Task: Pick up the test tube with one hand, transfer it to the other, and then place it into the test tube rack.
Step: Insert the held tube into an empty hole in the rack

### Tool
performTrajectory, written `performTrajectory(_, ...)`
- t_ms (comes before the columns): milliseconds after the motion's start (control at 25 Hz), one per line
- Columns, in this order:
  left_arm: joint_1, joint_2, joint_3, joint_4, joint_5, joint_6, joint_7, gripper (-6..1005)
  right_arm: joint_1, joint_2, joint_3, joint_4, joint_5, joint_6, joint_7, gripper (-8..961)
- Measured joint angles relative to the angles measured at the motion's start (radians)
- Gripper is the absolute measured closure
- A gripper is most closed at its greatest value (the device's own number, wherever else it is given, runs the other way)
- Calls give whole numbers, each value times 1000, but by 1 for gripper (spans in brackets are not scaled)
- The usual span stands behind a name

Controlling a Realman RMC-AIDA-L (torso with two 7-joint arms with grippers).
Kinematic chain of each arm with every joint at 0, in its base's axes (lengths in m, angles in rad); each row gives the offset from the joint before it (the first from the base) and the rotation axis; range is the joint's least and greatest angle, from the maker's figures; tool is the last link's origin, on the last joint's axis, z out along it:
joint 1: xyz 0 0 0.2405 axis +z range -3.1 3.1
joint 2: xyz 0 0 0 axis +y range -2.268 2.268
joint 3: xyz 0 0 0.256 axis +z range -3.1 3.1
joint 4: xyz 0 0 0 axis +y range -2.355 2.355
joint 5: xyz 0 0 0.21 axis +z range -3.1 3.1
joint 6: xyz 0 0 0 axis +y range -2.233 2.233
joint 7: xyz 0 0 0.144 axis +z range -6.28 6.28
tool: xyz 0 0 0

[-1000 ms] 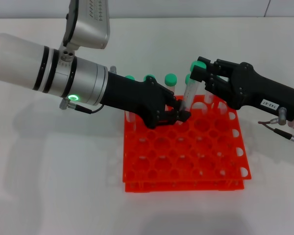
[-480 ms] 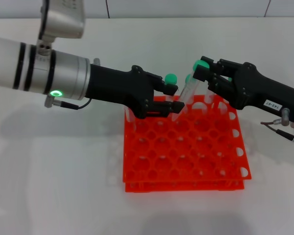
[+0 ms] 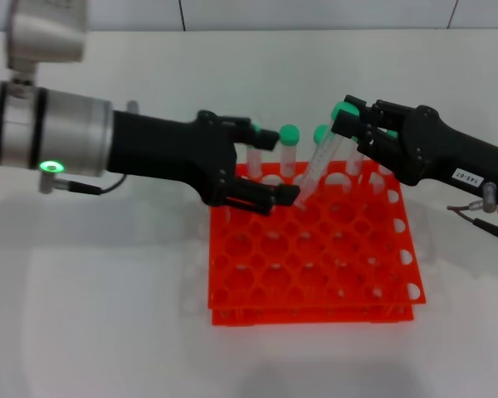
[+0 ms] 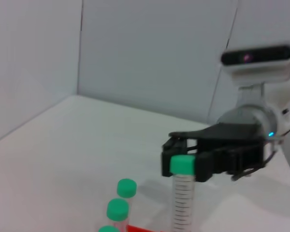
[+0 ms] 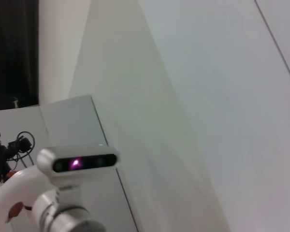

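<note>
Head view: test tube (image 3: 319, 166) tilted over far part of orange-red test tube rack (image 3: 315, 249), green cap up, lower tip just above far-row holes. Right gripper (image 3: 351, 126), black w/ white label, closed on tube just under cap; same grip seen from left wrist view, tube (image 4: 183, 198) w/ graduation marks, lower end cut off by frame edge. Left gripper (image 3: 280, 168), black on silver forearm w/ green ring, at left of tube, fingers spread apart, holding nothing; lower finger tip just beside tube's lower end, contact hard to judge. Left gripper body hides part of far-left rack rows and stems of tubes there. Other green-capped tubes (image 3: 290, 149) upright in far row, some partly masked by both grippers; exact count not readable. Three caps (image 4: 118, 209) visible in left wrist view, nearest one cut off. Right wrist view: only wall, left arm w/ its wrist camera, and background equipment; no tube, no rack, no fingers. White table (image 3: 108, 315) under rack.
</note>
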Motion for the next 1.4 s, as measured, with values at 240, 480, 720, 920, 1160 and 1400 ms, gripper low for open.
performTrajectory(240,160,1,-4,276,-71,61,-132,153,-51,-2,-30,-112,-3,-5,56,677)
performTrajectory(480,364,0,-13,529,-128,57,-226,104,-88,-8,-54,-190,-3,-9,90,673)
performTrajectory(720,572,-2,-59,619,-206,54,-215,104,-80,-8,-95,-271,-5,-2,121,668)
performTrajectory(920,691,-5,-65,603,-228,40,-136,104,-46,-12,-102,-301,-13,5,140,665)
performTrajectory(1160,748,-6,-77,493,-256,28,-24,104,-8,-13,-103,-324,-42,12,157,660)
performTrajectory(1400,754,-6,-164,257,-296,34,142,104,24,-11,-113,-353,-69,35,181,656)
